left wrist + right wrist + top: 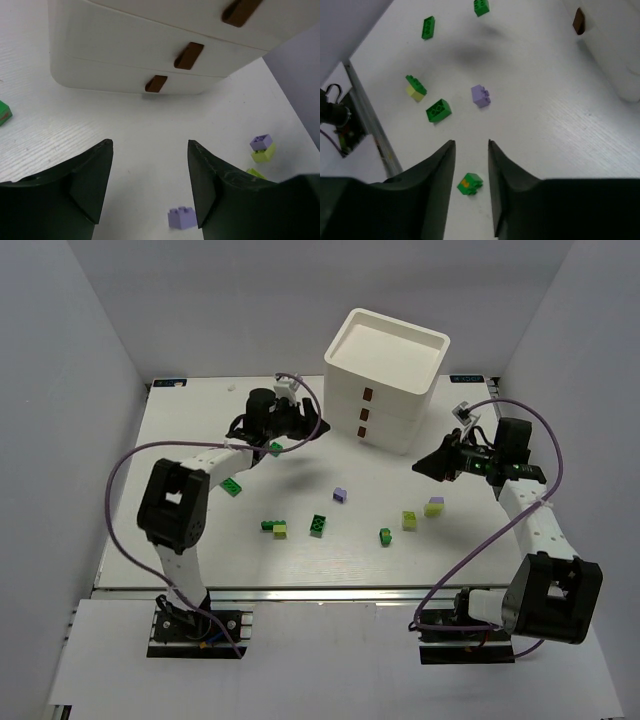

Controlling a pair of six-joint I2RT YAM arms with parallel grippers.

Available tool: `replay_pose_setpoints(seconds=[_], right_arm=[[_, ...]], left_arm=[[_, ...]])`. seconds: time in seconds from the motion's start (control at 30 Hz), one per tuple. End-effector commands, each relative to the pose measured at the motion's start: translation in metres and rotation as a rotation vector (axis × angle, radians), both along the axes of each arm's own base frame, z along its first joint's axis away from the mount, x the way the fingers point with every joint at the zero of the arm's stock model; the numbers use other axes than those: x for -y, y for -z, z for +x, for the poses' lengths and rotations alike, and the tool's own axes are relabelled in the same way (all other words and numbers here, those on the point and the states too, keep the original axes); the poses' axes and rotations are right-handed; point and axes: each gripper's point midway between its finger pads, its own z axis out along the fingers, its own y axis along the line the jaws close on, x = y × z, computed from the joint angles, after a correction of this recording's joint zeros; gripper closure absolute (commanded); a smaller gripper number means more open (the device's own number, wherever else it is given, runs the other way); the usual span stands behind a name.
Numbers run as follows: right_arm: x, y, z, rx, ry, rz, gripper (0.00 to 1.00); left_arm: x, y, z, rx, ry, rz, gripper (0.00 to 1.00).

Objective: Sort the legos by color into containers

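The legos lie scattered on the white table: dark green ones (319,525) (386,536) (232,487) (275,448), a lime one (410,520), a pale purple one (340,495) and a purple-on-lime pair (434,505). The containers are white drawers (385,375) with brown handles (189,55), all shut. My left gripper (150,145) hovers open and empty, facing the drawer fronts, with a purple lego (181,218) on the table below it. My right gripper (471,144) is open and empty, raised above the table. A green lego (469,184) shows on the table between its fingers.
A green-and-lime pair of bricks (273,528) sits near the table's front. White walls close in the table on the left, right and back. The drawer unit stands at the back, right of centre.
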Motion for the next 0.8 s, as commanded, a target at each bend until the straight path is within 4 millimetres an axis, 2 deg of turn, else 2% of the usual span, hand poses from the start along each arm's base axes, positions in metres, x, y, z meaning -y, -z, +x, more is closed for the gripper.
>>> replay_pose_setpoints(seconds=[0.0,0.03,0.07,0.1,0.2,0.23,0.3,0.37,0.43,0.47,0.53,0.57,0.67,0.7,0.77], right_arm=[[-0.007,-0.012,-0.006,0.015,-0.035,0.063,0.58],[-0.007,-0.010,-0.008,0.008,-0.036,0.070,0.55],[-0.007,-0.014,-0.010,0.019,-0.033,0.075,0.55],[-0.008,-0.014,-0.012,0.025,-0.036,0.076,0.55],[-0.008,-0.018,-0.014,0.042,-0.034,0.078,0.54],[-0.008,-0.019,-0.014,0.048,-0.031,0.075,0.54],[-0.008,-0.021,-0.015,0.049,-0.030,0.078,0.54],[-0.008,-0.021,-0.015,0.046,-0.030,0.078,0.53],[-0.008,-0.022,-0.015,0.045,-0.025,0.077,0.54],[-0.008,-0.021,-0.015,0.040,-0.024,0.076,0.53],[-0.007,-0.022,-0.014,0.043,-0.020,0.073,0.53],[-0.007,-0.023,-0.015,0.044,-0.019,0.072,0.53],[-0.008,-0.024,-0.016,0.047,-0.022,0.073,0.53],[-0.008,-0.025,-0.016,0.050,-0.022,0.073,0.53],[-0.008,-0.026,-0.016,0.052,-0.021,0.072,0.53]], left_arm=[[0.018,-0.030,0.031,0.132,0.007,-0.102,0.29],[0.028,-0.039,0.034,0.155,0.029,-0.138,0.29],[0.038,-0.032,0.035,0.134,0.044,-0.172,0.29],[0.040,-0.039,0.041,0.175,0.042,-0.195,0.29],[0.064,-0.045,0.047,0.190,0.059,-0.220,0.29],[0.067,-0.059,0.054,0.223,0.060,-0.230,0.29],[0.084,-0.056,0.054,0.222,0.070,-0.220,0.29],[0.089,-0.067,0.059,0.259,0.065,-0.209,0.29],[0.101,-0.066,0.055,0.271,0.063,-0.188,0.29],[0.099,-0.074,0.058,0.290,0.049,-0.186,0.29],[0.109,-0.075,0.055,0.307,0.046,-0.156,0.29],[0.108,-0.079,0.059,0.323,0.033,-0.144,0.29],[0.117,-0.067,0.058,0.313,0.020,-0.079,0.30],[0.124,-0.074,0.057,0.330,0.023,-0.079,0.31],[0.128,-0.064,0.061,0.325,0.006,-0.039,0.31]])
